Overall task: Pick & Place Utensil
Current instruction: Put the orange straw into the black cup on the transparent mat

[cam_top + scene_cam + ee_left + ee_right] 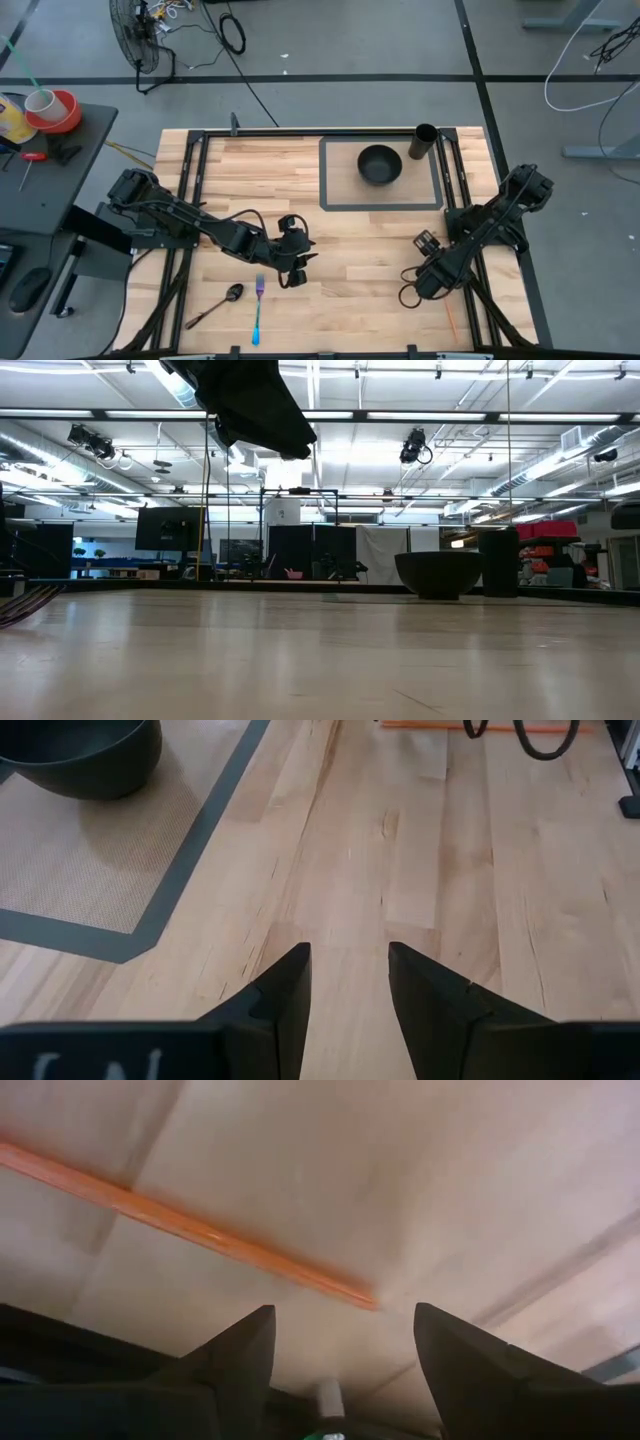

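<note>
A fork (258, 308) with a blue iridescent handle and a dark spoon (216, 306) lie flat on the wooden table near its near-left edge. A black bowl (380, 164) sits on a grey-bordered mat (330, 170) toward the far edge; the low view shows the bowl (440, 573) too. My left gripper (300, 262) hovers open just to the far right of the fork, and between its fingers (345, 970) only bare wood shows. My right gripper (437, 256) is open low over the near-right part of the table (340, 1340).
A black cylinder cup (424, 142) stands at the mat's far-right corner, right of the bowl (498, 561). A thin orange strip (200, 1230) lies on the wood by the right gripper. Bare wood (350, 290) lies between the two grippers.
</note>
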